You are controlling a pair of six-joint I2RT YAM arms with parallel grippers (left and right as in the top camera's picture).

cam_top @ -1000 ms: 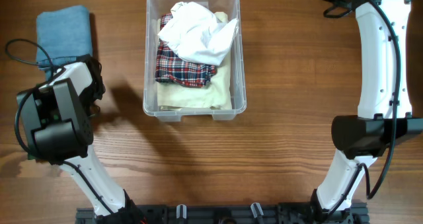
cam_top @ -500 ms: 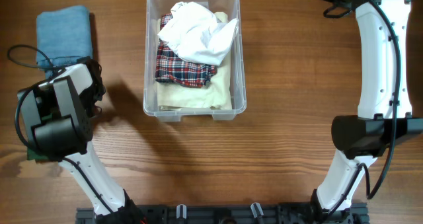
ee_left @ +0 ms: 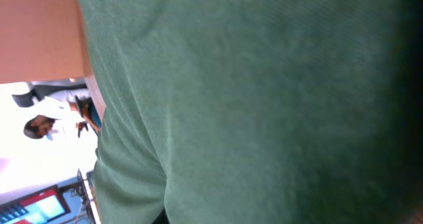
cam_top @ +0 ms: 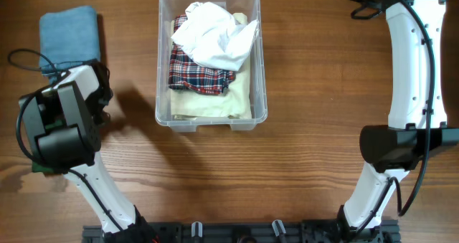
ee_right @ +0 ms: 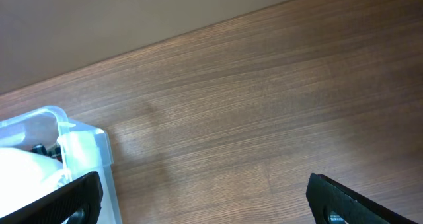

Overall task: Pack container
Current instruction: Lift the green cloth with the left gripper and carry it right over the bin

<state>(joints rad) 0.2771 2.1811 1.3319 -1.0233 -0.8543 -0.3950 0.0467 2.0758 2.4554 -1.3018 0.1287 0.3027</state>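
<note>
The clear container stands at the table's far middle. It holds a white cloth, a plaid cloth and a cream cloth. My left arm bends over the table's left edge and hides its own gripper from above. A green cloth fills the left wrist view and covers the fingers, which are shut on it. A sliver of this green cloth shows under the arm. My right gripper hangs open over bare wood, right of the container's corner.
A folded blue towel lies at the far left, just beyond my left arm. The right arm runs along the right side up to the far right corner.
My left arm has shifted slightly to the right over the green cloth. The right arm and the container have not moved.
</note>
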